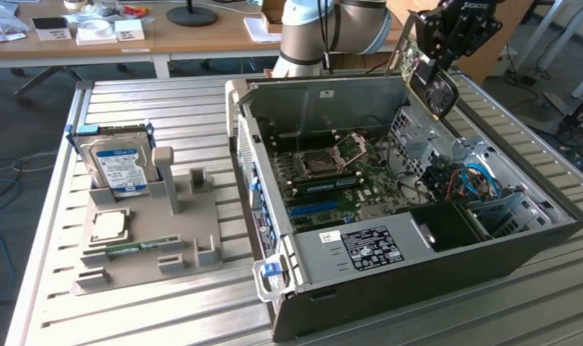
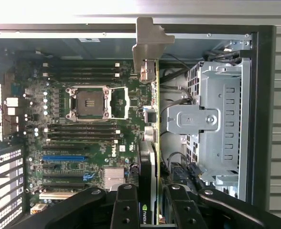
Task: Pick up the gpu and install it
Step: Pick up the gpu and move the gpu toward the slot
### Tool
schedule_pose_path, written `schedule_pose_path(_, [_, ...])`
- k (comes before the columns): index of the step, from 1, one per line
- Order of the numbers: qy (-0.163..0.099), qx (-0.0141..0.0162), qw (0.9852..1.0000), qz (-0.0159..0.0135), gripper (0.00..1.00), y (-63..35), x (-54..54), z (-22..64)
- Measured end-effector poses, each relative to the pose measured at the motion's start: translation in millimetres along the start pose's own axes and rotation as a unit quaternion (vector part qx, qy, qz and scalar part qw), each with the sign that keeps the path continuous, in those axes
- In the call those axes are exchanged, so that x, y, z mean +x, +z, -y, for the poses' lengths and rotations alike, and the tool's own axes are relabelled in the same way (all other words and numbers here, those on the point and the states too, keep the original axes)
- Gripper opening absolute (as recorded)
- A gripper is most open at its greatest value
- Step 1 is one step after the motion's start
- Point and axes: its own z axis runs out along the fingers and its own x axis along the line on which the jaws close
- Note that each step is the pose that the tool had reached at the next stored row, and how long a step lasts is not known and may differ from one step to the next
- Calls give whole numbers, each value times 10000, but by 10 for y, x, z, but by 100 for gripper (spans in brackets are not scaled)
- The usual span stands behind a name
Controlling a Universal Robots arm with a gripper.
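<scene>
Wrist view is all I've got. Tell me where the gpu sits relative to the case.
Observer: The gpu hangs upright in the gripper, raised over the open case near its far edge, clear of the motherboard.
Operator: Report which way its fan faces.
Observer: The black fan side is turned toward the exterior camera.
Operator: Now say what lies beside the case.
Observer: A grey parts holder sits on the exterior view's left, with a hard drive standing upright in it.
</scene>
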Motion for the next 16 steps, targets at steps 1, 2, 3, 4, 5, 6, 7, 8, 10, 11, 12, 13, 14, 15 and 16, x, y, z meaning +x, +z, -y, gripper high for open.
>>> schedule_pose_path(1, [0, 0, 10000, 0, 27, 0, 0, 0])
schedule_pose_path(2, [0, 0, 10000, 0, 27, 0, 0, 0])
schedule_pose_path(3, [0, 0, 10000, 0, 27, -1, 0, 3])
schedule_pose_path(4, [0, -1, 10000, 0, 27, -1, 0, 7])
schedule_pose_path(5, [-1, -2, 10000, 0, 27, -1, 0, 10])
schedule_pose_path(6, [-2, -3, 10000, 0, 27, -1, 0, 15])
schedule_pose_path(7, [-3, -3, 10000, 0, 27, -1, 0, 21])
schedule_pose_path(8, [-3, -3, 10000, 0, 27, -1, 0, 27])
schedule_pose_path(10, [-6, -3, 10000, -1, 27, -2, -1, 37])
schedule_pose_path(11, [-8, -7, 10000, -1, 27, -2, -1, 42])
schedule_pose_path(12, [-9, -13, 10000, 0, 27, -2, 0, 43])
schedule_pose_path(13, [-9, -14, 10000, 0, 27, -2, -1, 43])
schedule_pose_path(14, [-9, -14, 10000, 0, 27, -2, -1, 43])
schedule_pose_path(15, [-9, -14, 10000, 0, 27, -2, -1, 43])
schedule_pose_path(16, [-10, -14, 10000, -1, 27, -2, -1, 43])
